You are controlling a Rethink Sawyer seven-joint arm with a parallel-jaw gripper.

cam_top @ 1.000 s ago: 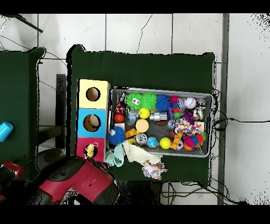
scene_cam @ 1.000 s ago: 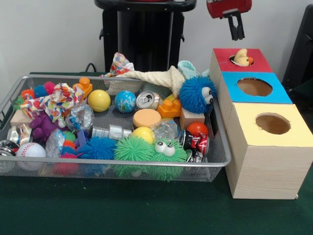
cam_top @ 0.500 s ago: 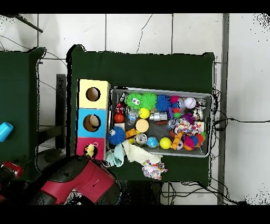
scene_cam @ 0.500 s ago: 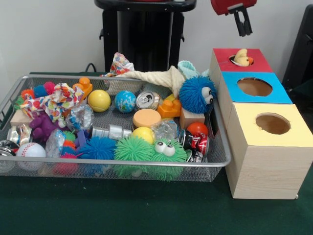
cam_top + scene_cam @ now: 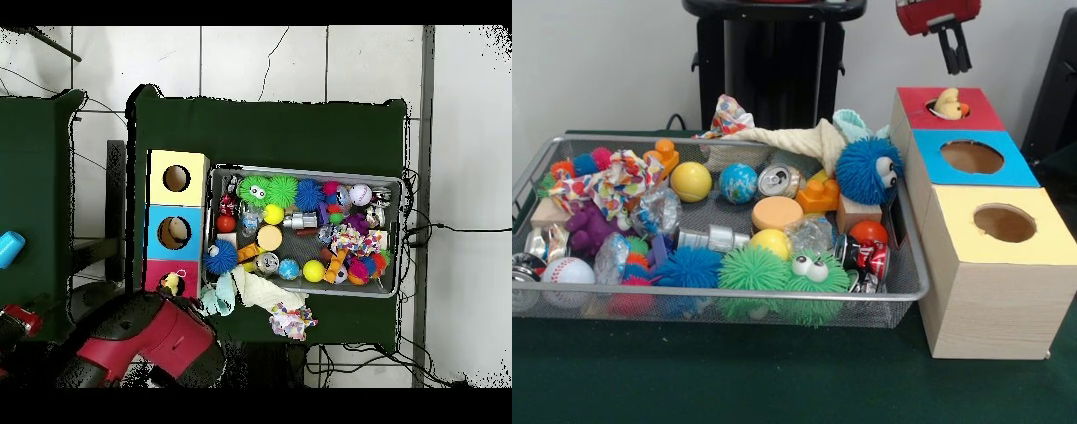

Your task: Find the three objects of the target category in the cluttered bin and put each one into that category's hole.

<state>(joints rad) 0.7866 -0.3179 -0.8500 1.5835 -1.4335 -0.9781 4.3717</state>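
The wire mesh bin holds many toys, balls, cans and blocks; it also shows in the overhead view. The red-panelled hole tops the far wooden box, and a yellow duck toy sits in it, sticking out. In the overhead view the duck shows on the red panel. My gripper hangs above and just behind the red-panelled hole, its black fingers close together and empty. In the overhead view only the red arm shows.
A blue-panelled hole and a yellow-panelled hole stand in the same row of boxes, right of the bin. A cream cloth and a patterned cloth hang over the bin's far rim. The black pedestal stands behind.
My gripper has kept its height and drifted a little to the right above the red-panelled hole. The duck toy and the bin's contents have not moved.
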